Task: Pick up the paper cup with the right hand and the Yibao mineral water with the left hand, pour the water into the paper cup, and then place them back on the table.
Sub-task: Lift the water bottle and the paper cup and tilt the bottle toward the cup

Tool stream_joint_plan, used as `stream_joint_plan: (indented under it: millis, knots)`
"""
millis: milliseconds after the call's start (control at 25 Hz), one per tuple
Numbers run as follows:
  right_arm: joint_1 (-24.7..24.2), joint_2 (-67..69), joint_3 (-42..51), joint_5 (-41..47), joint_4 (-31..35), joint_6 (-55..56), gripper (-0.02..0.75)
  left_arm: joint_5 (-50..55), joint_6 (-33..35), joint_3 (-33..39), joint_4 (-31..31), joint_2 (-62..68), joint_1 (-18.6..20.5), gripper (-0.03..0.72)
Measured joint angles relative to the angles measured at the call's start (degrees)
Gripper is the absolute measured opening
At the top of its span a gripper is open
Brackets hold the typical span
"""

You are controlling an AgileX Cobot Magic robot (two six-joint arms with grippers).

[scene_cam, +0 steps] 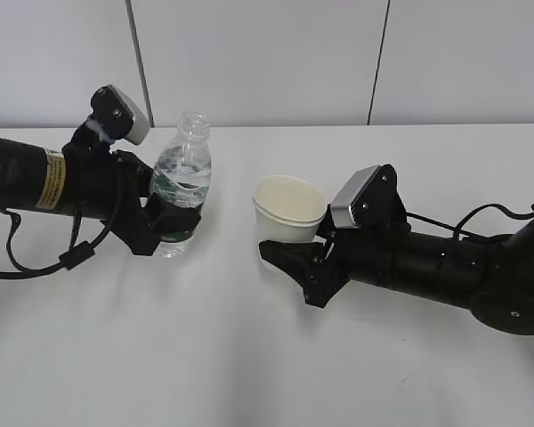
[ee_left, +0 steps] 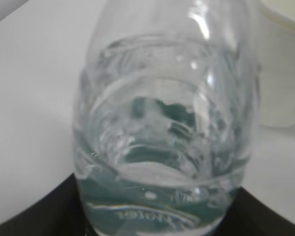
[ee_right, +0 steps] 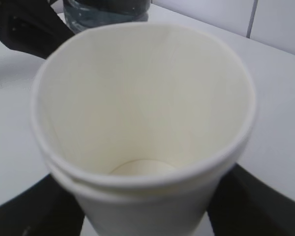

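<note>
The Yibao mineral water (scene_cam: 182,173) is a clear, capless bottle with a green label, upright at centre left and partly full. My left gripper (scene_cam: 172,222) is shut on its label band. In the left wrist view the bottle (ee_left: 162,123) fills the frame, with black fingers (ee_left: 34,216) on both sides. The paper cup (scene_cam: 287,207) is cream-white and leans slightly to the right. My right gripper (scene_cam: 295,255) is shut on its lower part. In the right wrist view the cup (ee_right: 142,98) is empty. I cannot tell whether either one touches the table (scene_cam: 249,356).
The bottle and cup are about a cup's width apart. The cup's edge shows in the left wrist view (ee_left: 282,59). The bottle's base (ee_right: 108,10) and a left finger (ee_right: 29,27) show behind the cup. A white panelled wall (scene_cam: 267,53) closes the back.
</note>
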Motion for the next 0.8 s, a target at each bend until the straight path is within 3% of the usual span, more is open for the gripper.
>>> stream_joint_plan:
  millis: [800]
  knots:
    - [0.0,0.0,-2.68,1.46,-7.45,4.57,0.521,1.98,14.15,-0.05,-3.88,0.0,-0.11,0.412]
